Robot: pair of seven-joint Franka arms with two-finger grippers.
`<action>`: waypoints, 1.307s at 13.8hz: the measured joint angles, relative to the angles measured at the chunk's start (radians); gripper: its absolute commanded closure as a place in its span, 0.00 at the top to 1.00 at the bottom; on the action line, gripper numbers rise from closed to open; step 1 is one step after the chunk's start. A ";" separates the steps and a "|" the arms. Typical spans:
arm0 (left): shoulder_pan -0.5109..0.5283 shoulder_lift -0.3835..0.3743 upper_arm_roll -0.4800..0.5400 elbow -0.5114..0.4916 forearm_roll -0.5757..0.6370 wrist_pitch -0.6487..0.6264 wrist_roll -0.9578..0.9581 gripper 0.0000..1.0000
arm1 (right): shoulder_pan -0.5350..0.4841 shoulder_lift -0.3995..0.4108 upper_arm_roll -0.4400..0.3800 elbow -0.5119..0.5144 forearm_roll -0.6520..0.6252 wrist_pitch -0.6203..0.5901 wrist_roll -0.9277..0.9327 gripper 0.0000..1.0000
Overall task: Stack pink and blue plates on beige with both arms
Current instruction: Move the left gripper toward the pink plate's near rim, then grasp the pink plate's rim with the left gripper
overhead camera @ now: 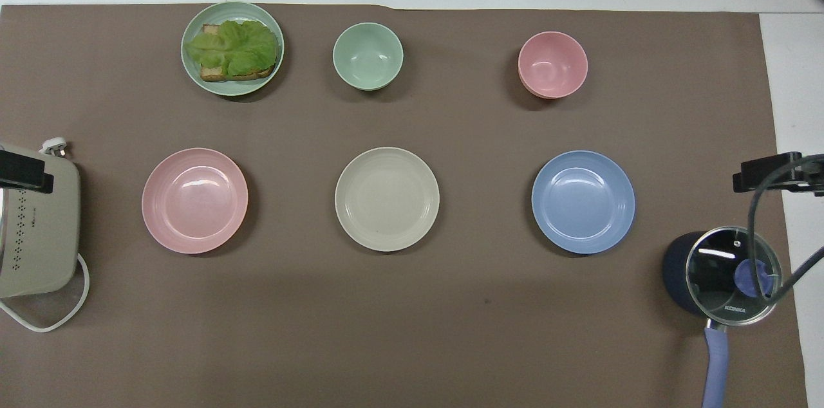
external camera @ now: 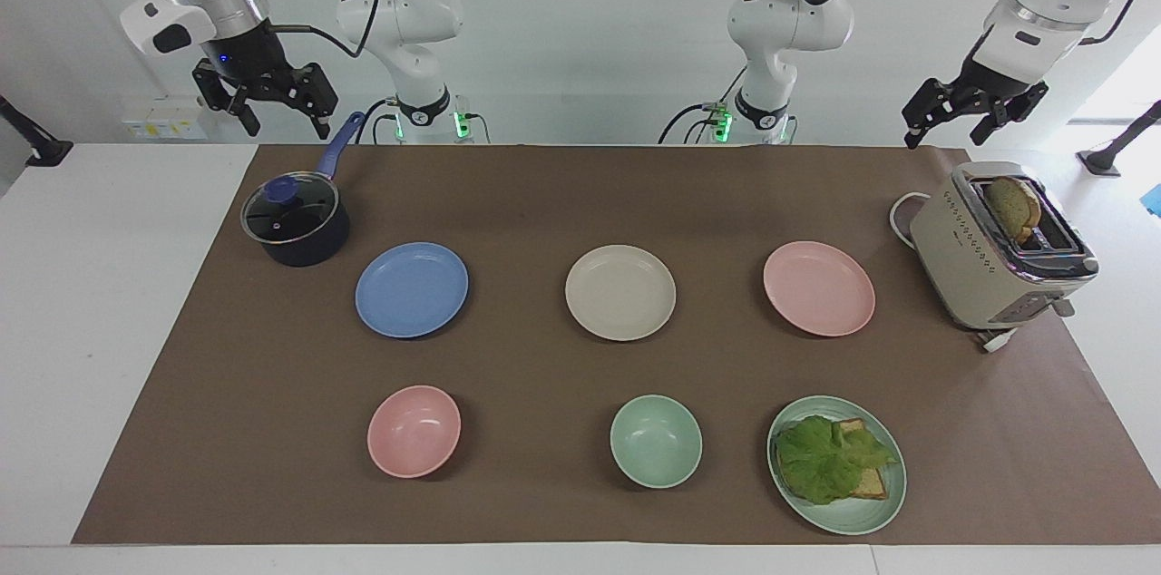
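Two pincers, left pincer open, right pincer open, empty

saucepan, toaster, pink bowl, green bowl

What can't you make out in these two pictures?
- Pot contents: both views, the dark glass lid hides them.
- Toaster: overhead view, cut off by the edge.
- Toast under lettuce: mostly covered, both views.
- Both arms: overhead view, almost entirely out of frame.

arms: glossy white | joints: grey-black | hands: black | cables: black
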 measured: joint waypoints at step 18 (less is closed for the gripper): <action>0.053 0.086 0.011 -0.540 -0.001 0.598 -0.004 1.00 | 0.000 0.000 0.000 0.000 0.000 0.000 0.000 1.00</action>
